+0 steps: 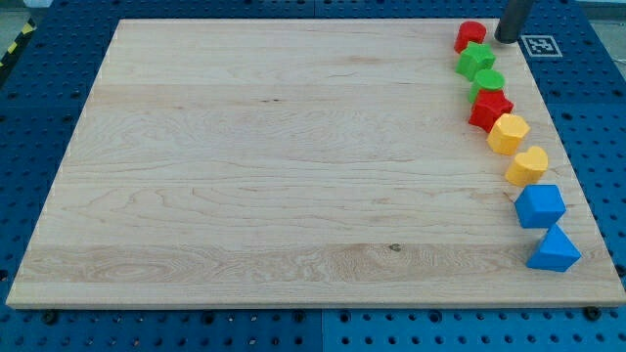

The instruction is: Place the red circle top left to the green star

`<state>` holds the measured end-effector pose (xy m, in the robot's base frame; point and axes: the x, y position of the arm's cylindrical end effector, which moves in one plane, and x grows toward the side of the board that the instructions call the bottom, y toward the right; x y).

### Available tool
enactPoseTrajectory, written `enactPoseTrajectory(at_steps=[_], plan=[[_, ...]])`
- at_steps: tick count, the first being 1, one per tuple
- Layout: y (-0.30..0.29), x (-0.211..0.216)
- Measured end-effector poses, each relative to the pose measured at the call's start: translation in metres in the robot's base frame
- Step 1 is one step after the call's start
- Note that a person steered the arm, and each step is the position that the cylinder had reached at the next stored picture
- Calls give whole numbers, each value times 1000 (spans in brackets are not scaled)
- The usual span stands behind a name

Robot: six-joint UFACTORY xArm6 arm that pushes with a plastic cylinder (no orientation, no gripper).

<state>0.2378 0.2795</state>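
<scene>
— Red circle block (469, 36)? Touching green star block (476, 61), just above it on wooden tabletop (245, 166).
— No pincer; my tip (508, 39) just right. Push gently leftward, sparing star.

Red circle (469, 36): a short red cylinder lying flat on the wooden board, far up in the view's top right corner, at the head of the line of blocks that runs down the view's right edge. Its round top face points upward; not tilted as far as I can see.

Green star (476, 61): a bright green star-shaped block, also flat on the board, directly below the red circle and a touch toward the view's right. From here the two look to be touching or very nearly so; I cannot tell which.
</scene>
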Motion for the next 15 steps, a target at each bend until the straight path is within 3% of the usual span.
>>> enactPoseTrajectory(at_steps=[3, 6, 13, 14, 15], plan=[[2, 11], [-42, 8], [-198, -10], [-199, -10], [-156, -17]])
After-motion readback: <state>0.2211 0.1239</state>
